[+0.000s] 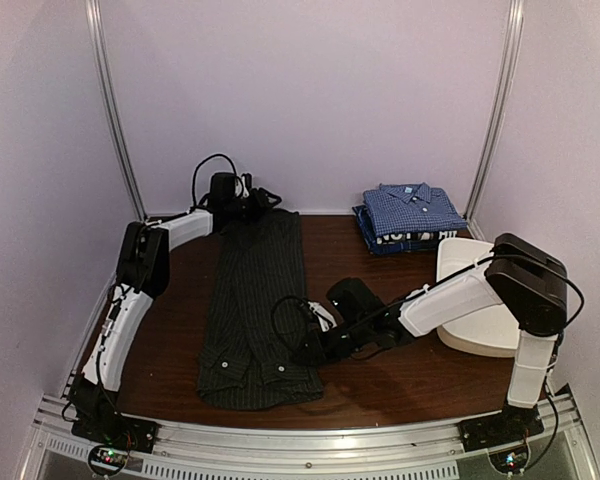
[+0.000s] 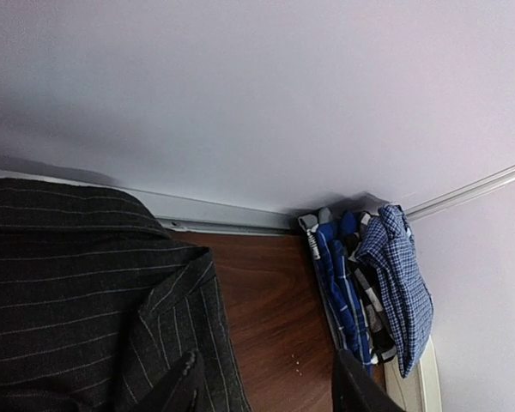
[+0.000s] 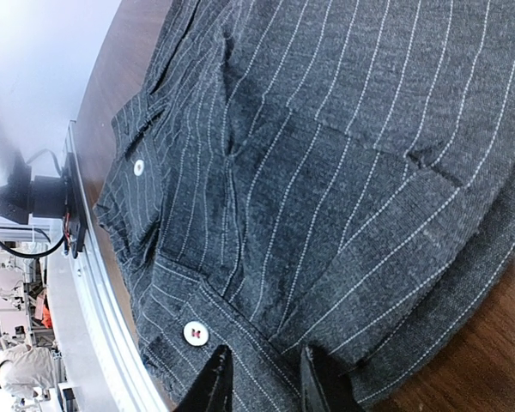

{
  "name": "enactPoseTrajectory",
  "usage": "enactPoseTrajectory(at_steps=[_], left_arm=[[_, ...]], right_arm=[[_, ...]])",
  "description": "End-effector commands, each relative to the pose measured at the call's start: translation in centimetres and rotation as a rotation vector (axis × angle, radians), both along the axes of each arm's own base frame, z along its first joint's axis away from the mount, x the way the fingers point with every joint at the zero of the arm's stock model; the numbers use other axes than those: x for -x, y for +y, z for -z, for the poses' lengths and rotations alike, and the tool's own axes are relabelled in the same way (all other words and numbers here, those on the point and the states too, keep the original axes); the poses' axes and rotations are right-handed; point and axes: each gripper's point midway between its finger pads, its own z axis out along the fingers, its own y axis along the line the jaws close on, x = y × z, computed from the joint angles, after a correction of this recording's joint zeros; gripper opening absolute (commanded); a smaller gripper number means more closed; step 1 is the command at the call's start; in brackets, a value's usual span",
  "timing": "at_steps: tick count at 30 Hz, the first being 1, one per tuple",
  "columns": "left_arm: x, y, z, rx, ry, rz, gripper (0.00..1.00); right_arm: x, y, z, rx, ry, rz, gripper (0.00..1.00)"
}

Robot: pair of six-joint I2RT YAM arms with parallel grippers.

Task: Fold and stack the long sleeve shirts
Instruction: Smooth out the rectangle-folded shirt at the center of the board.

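A dark charcoal pinstriped shirt [image 1: 260, 300] lies lengthwise down the table, its white-buttoned cuffs and hem at the near end [image 3: 195, 333]. My left gripper [image 1: 242, 207] is at the shirt's far end. It is open: one finger [image 2: 182, 388] rests over the cloth edge [image 2: 86, 283] and bare wood shows between the jaws. My right gripper [image 1: 305, 350] is low at the shirt's near right edge. Its fingertips [image 3: 213, 378] stand a little apart over flat cloth, and nothing looks pinched. The blue checked shirt [image 1: 412, 205] tops a folded stack at the back right, over a navy shirt with white lettering [image 1: 405, 237].
A white oblong tub [image 1: 475, 300] stands at the right, under my right arm's elbow. The folded stack [image 2: 373, 283] is beside the back wall and the corner rail. A metal rail [image 1: 310, 440] runs along the table's near edge.
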Motion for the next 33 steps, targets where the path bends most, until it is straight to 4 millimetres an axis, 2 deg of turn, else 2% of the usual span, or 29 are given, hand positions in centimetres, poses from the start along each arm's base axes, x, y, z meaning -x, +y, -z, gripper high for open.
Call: enactPoseTrajectory(at_steps=[1, 8, 11, 18, 20, 25, 33], left_arm=[[0.8, 2.9, -4.6, -0.094, -0.068, -0.033, 0.51], [2.6, 7.6, -1.1, -0.143, 0.028, -0.049, 0.41], [2.8, 9.2, 0.4, -0.174, 0.057, -0.058, 0.38], [2.2, 12.2, 4.4, -0.200, 0.111, -0.090, 0.35], [2.1, 13.3, 6.1, -0.210, 0.153, -0.104, 0.35], [1.1, 14.6, 8.4, -0.217, 0.191, -0.125, 0.35], [-0.1, 16.2, 9.3, -0.248, 0.218, -0.189, 0.35]], right_arm=[[-0.5, 0.5, -2.2, -0.030, -0.058, 0.007, 0.28], [-0.5, 0.6, -2.7, -0.044, -0.063, 0.011, 0.29], [-0.4, 0.7, -2.8, -0.049, -0.062, 0.008, 0.29], [-0.2, 1.1, -2.7, -0.048, -0.060, 0.000, 0.29], [-0.1, 1.2, -2.5, -0.046, -0.055, -0.005, 0.29], [0.2, 1.3, -1.9, -0.033, -0.043, -0.016, 0.29], [0.3, 1.2, -1.4, -0.018, -0.032, -0.018, 0.29]])
